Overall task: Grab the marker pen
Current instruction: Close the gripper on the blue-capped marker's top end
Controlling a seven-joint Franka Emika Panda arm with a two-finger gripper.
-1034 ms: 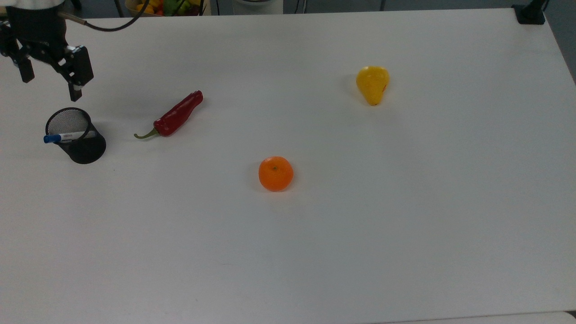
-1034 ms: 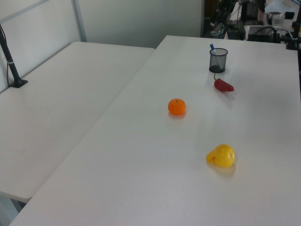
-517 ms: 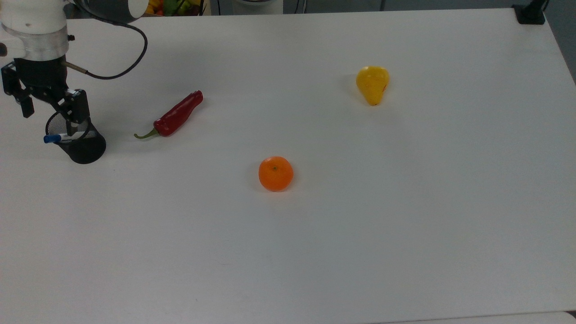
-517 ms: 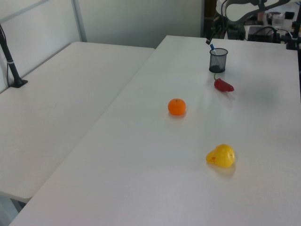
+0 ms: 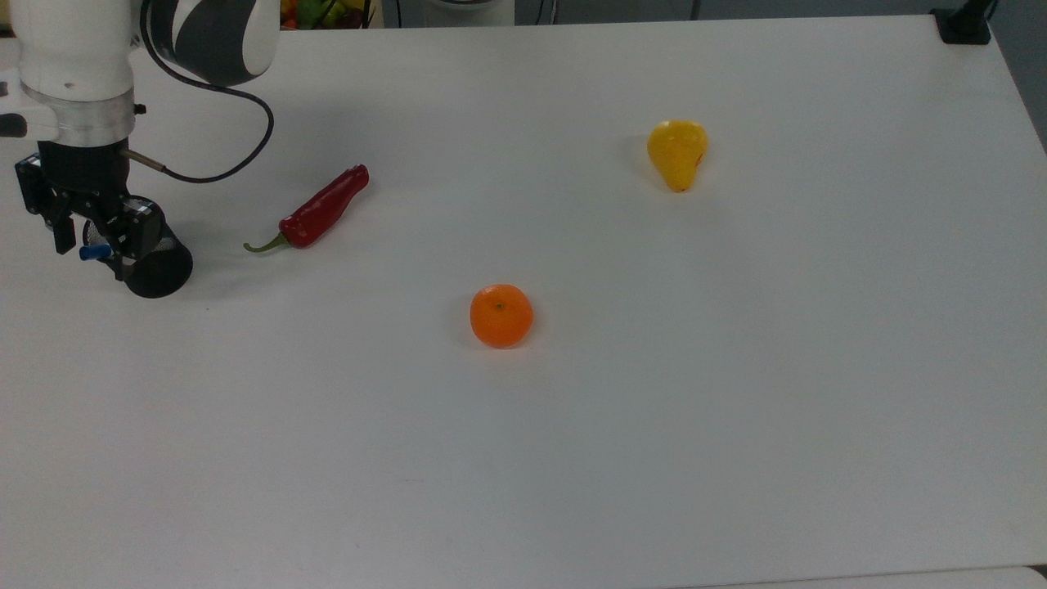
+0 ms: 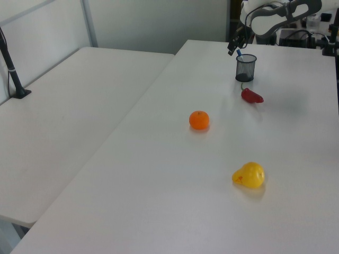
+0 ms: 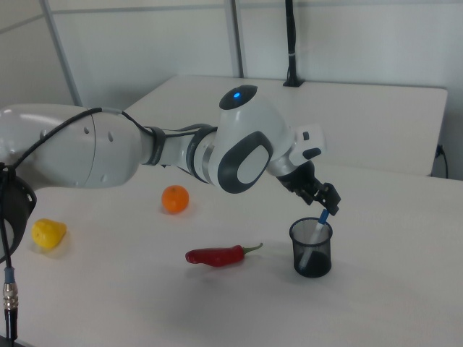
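The marker pen [image 5: 93, 252] stands tilted in a black mesh cup [image 5: 157, 268] at the top view's left edge. Its blue cap pokes out over the rim, and most of its white barrel is hidden. My gripper [image 5: 90, 244] hangs just over the cup, open, with one finger on each side of the blue cap. In the right view the marker pen [image 7: 318, 228] leans in the cup [image 7: 312, 249], and the gripper [image 7: 327, 202] is right at the cap's top. The left view has the cup [image 6: 246, 67] far off, with the gripper [image 6: 233, 47] above it.
A red chilli [image 5: 315, 211] lies just to the right of the cup in the top view. An orange [image 5: 501, 316] sits mid-table and a yellow pear [image 5: 677, 153] further right. The arm's cable [image 5: 221, 168] loops above the chilli. The white table [image 5: 572, 458] spreads wide.
The gripper has come down from behind the cup until it sits over the rim, its fingers now on either side of the marker's blue cap. The marker and cup have not moved.
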